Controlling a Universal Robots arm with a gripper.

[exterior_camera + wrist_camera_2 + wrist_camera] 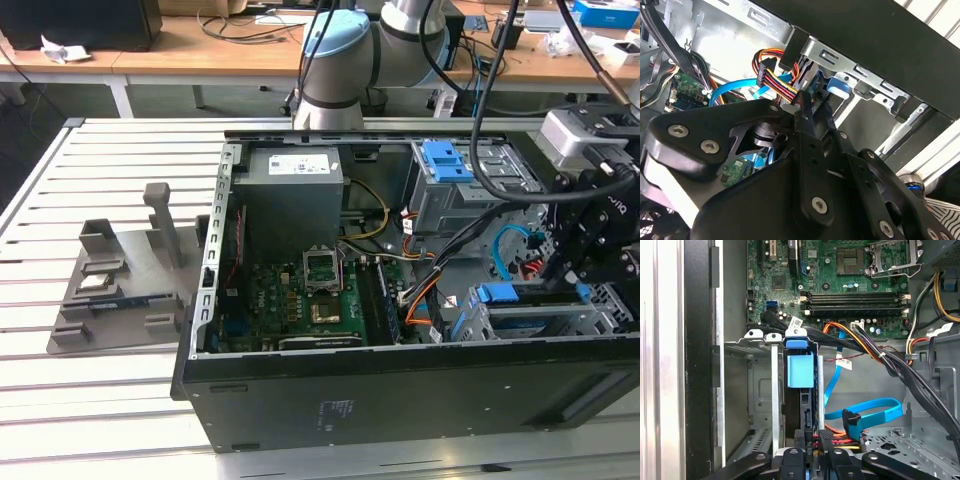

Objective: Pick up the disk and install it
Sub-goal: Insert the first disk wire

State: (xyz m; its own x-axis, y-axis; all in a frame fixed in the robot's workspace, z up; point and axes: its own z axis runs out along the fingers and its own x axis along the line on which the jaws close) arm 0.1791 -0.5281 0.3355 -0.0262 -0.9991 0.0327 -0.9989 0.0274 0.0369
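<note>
end effector (590, 245): we see it inside the open case, at the exterior view's right end, just above the drive cage. In the first wrist view its black fingers (826, 447) sit close together, right at the rear edge of the disk; we cannot tell for sure whether they pinch it or merely touch it.
disk (800, 395): we see it edge-on in the first wrist view, standing in a slot of the metal drive cage, with a blue rail tab at its outer end. In the exterior view the blue tab (497, 293) shows on top of the cage near the case's front-right corner.
drive cage (757, 390): grey sheet metal, against the black case wall; the slot beside the disk looks bare.
cables (867, 412): a blue flat data cable loops just beside the disk; a red-yellow-black power lead lies at the fingers. In the second wrist view the same coloured bundle (777, 75) ends at a black plug near the fingertips.
motherboard (300, 300): green, lying on the case floor, CPU socket open.
power supply (295, 190): grey box with white label, at the case's far-left corner in the exterior view.
case (400, 400): black tower on its side on the slatted table (60, 400).
grey fixture (110, 280): on the table, right beside the case, toward the exterior view's left.
</note>
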